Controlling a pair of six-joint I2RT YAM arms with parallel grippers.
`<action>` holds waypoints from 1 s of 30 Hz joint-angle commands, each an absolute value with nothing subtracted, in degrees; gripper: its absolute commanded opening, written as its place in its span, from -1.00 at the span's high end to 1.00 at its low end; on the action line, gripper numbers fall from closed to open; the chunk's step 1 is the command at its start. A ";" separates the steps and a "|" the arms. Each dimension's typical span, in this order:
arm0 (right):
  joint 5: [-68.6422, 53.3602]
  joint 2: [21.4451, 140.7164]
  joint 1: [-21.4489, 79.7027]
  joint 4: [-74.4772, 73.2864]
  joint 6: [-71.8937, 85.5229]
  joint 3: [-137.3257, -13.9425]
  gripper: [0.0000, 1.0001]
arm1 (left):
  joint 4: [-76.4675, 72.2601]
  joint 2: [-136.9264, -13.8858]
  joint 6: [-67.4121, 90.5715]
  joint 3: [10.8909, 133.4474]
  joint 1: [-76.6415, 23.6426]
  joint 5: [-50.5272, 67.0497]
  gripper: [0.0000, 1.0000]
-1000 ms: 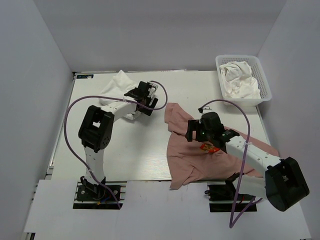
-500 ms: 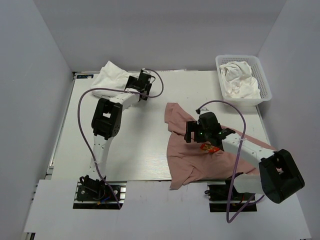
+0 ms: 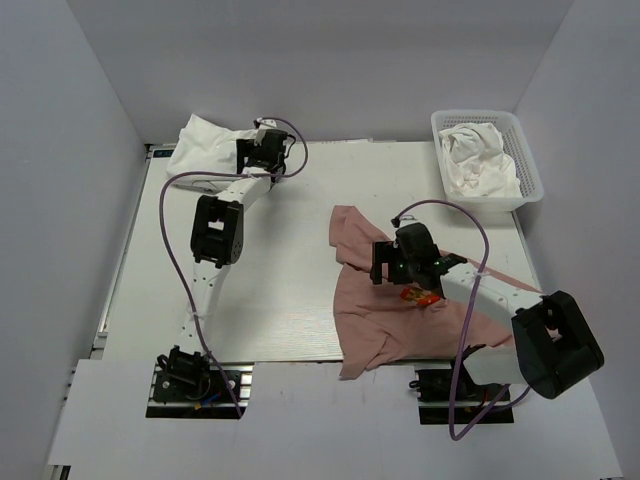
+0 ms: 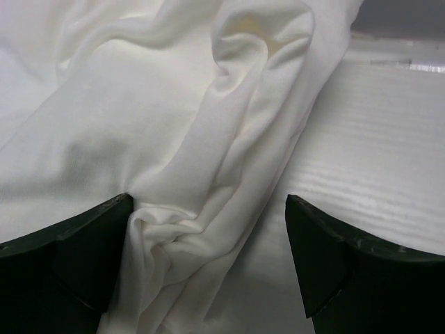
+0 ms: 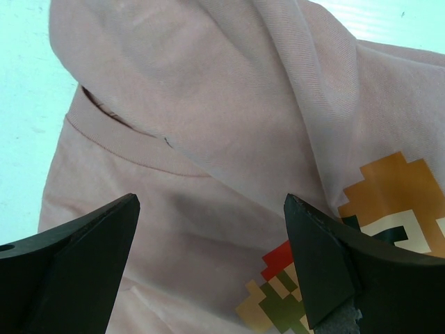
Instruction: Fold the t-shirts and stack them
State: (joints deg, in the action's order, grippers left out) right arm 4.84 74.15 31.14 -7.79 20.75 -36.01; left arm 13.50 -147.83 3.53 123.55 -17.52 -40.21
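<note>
Two hands are working well apart. The left hand is stretching to the far left corner of the desk, and the crumpled white t-shirt is lying just beyond it, pushed farther out than a second ago. Its fingers are standing wide apart with cloth bunching between them, nothing pinched. The right hand, likewise spread, is hovering over the dusty-pink t-shirt, above the collar and pixel print, barely shifted. Folding probably is not starting yet.

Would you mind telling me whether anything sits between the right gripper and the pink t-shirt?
Nothing visible does. The right gripper is open directly over the pink t-shirt, near its collar, with only the shirt's own cloth below it.
</note>
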 commanded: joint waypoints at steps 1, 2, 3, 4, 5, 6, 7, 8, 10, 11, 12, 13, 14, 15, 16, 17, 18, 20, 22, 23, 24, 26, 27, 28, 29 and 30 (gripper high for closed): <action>5.89 75.49 31.11 -8.70 20.92 -38.58 -0.81 | 8.28 -151.25 8.17 126.29 -16.00 -39.64 -1.00; 5.89 75.93 31.03 -8.96 20.92 -38.85 -0.81 | 7.65 -151.96 8.96 128.13 -15.47 -40.42 -0.91; 6.24 76.72 31.03 -9.31 21.00 -38.93 -0.81 | 6.86 -152.66 9.57 128.84 -15.47 -40.95 -0.81; 6.24 76.82 30.94 -9.58 21.01 -39.28 -0.81 | 4.77 -153.88 10.10 129.37 -15.47 -40.96 -0.72; 6.85 77.60 31.02 -10.28 21.01 -39.37 -0.81 | 4.05 -154.42 10.11 130.42 -15.47 -41.74 -0.61; 6.94 77.96 31.03 -10.63 21.18 -39.55 -0.81 | 3.17 -154.42 10.80 130.95 -15.47 -41.75 -0.61; 7.12 78.13 31.03 -10.90 21.09 -39.81 -0.81 | 2.56 -155.38 10.81 131.57 -14.95 -41.75 -0.61; 7.38 78.57 31.11 -11.16 21.09 -39.81 -0.81 | 1.59 -156.09 11.68 132.27 -14.94 -42.53 -0.61; 7.38 78.58 31.20 -11.51 21.09 -39.81 -0.81 | 0.97 -156.09 12.99 132.80 -14.25 -42.54 -0.61; 7.30 78.66 31.11 -11.51 21.35 -39.73 -0.81 | 0.27 -156.09 13.01 132.80 -13.72 -42.54 -0.61; 7.38 78.75 31.20 -11.60 21.18 -39.73 -0.81 | -0.61 -156.62 13.62 132.80 -13.71 -43.15 -0.61; 7.47 78.66 31.03 -11.51 21.18 -39.73 -0.81 | -1.14 -156.62 13.62 133.32 -13.71 -43.94 -0.64; 7.47 78.66 31.03 -11.51 21.09 -39.73 -0.81 | -1.14 -157.23 13.62 133.33 -13.01 -45.86 -0.64; 7.47 78.92 31.03 -11.51 21.01 -39.90 -0.81 | -1.14 -157.24 13.62 134.20 -12.40 -47.10 -0.64; 7.91 79.01 31.20 -11.69 20.83 -39.99 -0.81 | -0.45 -157.76 14.23 134.73 -12.39 -49.63 -0.67; 7.82 79.10 31.03 -11.60 20.83 -39.99 -0.81 | 0.26 -157.76 14.85 134.74 -11.70 -50.96 -0.67; 7.82 79.19 31.11 -11.43 20.74 -40.08 -0.81 | 1.13 -157.15 15.38 132.30 -10.82 -51.76 -0.67; 7.30 79.54 31.11 -11.34 20.74 -40.17 -0.81 | 2.10 -154.97 18.53 129.74 -8.80 -51.60 -0.67; 6.42 80.07 31.03 -10.90 20.65 -40.34 -0.81 | 5.00 -154.42 22.04 127.71 -7.39 -51.59 -0.65; 6.16 80.24 31.03 -10.72 20.65 -40.43 -0.81 | 5.53 -153.81 22.58 127.71 -6.34 -51.59 -0.65; 6.07 80.42 31.11 -10.72 20.48 -40.60 -0.81 | 5.54 -153.81 22.59 127.71 -6.33 -51.59 -0.65; 5.71 80.68 31.20 -10.72 20.48 -40.87 -0.81 | 6.24 -154.50 21.80 128.66 -5.71 -52.56 -0.62; 5.71 80.60 31.03 -10.72 20.57 -40.96 -0.81 | 6.76 -154.51 21.80 129.72 -5.10 -52.56 -0.62; 5.45 80.33 31.11 -10.64 20.39 -40.78 -0.81 | 6.77 -155.29 21.80 130.25 -5.10 -52.56 -0.62; 5.36 80.42 31.11 -10.55 20.48 -40.69 -0.81 | 7.29 -155.91 21.80 130.78 -5.10 -52.56 -0.62; 5.19 80.42 31.03 -10.37 20.65 -40.69 -0.81 | 7.29 -155.92 21.80 131.30 -4.58 -53.25 -0.62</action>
